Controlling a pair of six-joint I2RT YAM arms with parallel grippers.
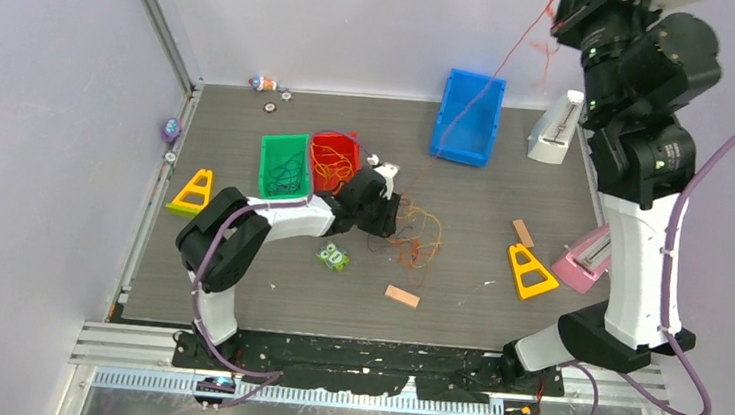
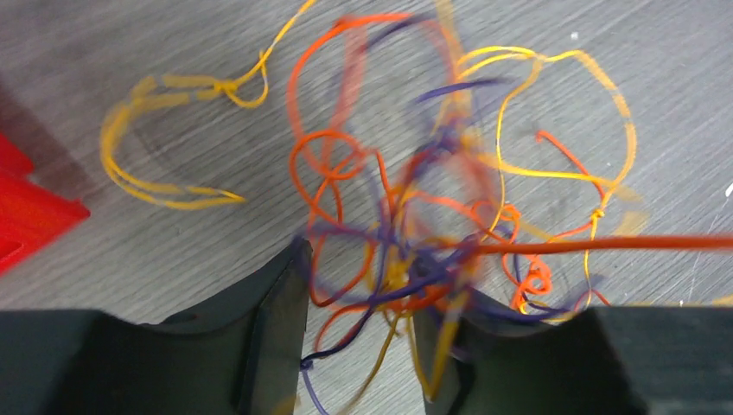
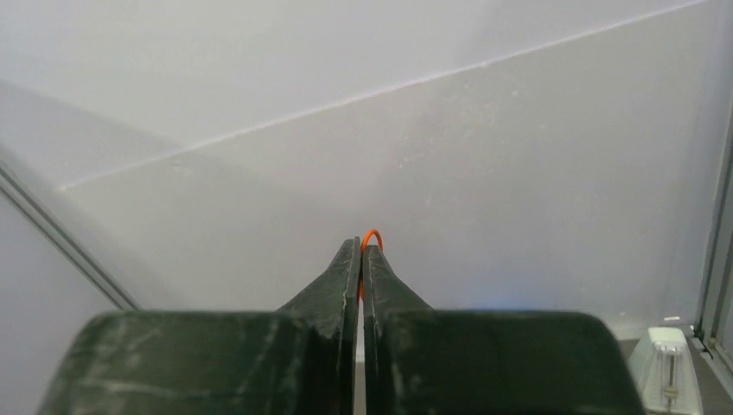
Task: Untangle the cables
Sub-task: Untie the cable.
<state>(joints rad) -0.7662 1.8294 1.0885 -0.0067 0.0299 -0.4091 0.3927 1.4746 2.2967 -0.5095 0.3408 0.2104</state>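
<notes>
The tangle of thin orange, red, yellow and dark purple cables (image 1: 417, 238) is lying near the middle of the dark grey wood-grain tabletop (image 1: 468, 277), a little to the right of the red plastic bin (image 1: 333, 137). The left arm is reaching low across the tabletop. Its left fingers (image 2: 270, 333) are standing partly spread at the near edge of the knot. Several purple and orange loops are lying in the gap between them, and none is being visibly pinched.

One orange cable (image 1: 503, 71) is running taut from the tangle, up over the blue plastic bin (image 1: 460, 156), to the right arm, which is hanging high against the back wall. The right fingers (image 3: 333, 298) are pressing together and pinching a small loop of that orange cable at their tips.

More orange strands are sitting in the red bin. Dark strands are sitting in the green plastic bin (image 1: 265, 163), which is touching the red bin's left side.
</notes>
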